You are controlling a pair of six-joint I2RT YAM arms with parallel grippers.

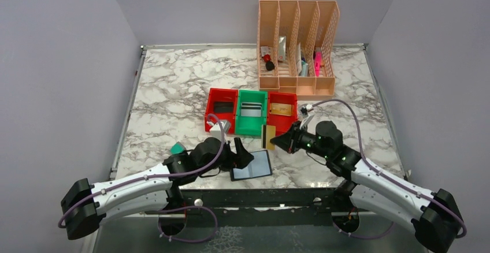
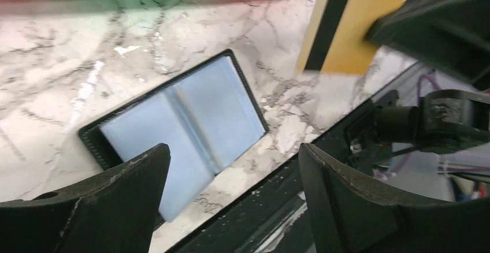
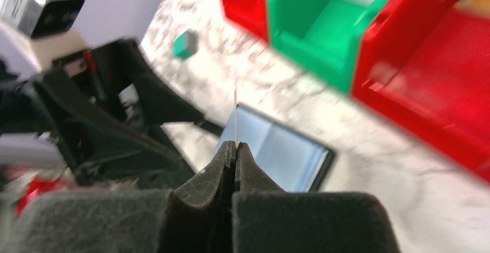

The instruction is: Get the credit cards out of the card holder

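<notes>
Right gripper (image 1: 277, 140) is pressed together on a yellow card with a black stripe (image 1: 268, 137). It holds the card upright just off the front of the bins, at 12 o'clock from the card holder (image 1: 252, 165). In the right wrist view the card shows only as a thin line rising from the closed fingertips, so the pads bear on its flat faces. I judge it is carried on edge so that it can drop cleanly into a bin.

The left gripper (image 1: 241, 152) hangs over the holder's 9 o'clock side with its 2 fingers spread and nothing between them, having just passed the card to the right gripper. The holder lies open and flat near the table's front edge, blue-grey inside up. No card shows in its pockets.

3 bins stand in a row, a red bin (image 1: 222, 92), a green bin (image 1: 252, 93) and another red bin (image 1: 283, 95), each with something flat inside. The tabletop (image 1: 173, 85) is glossy white marble pattern with grey veins, closed in by plain grey walls. A peach file rack (image 1: 297, 80) stands at 1 o'clock at the back. A small teal block (image 1: 177, 148) lies at 9 o'clock from the left gripper.
</notes>
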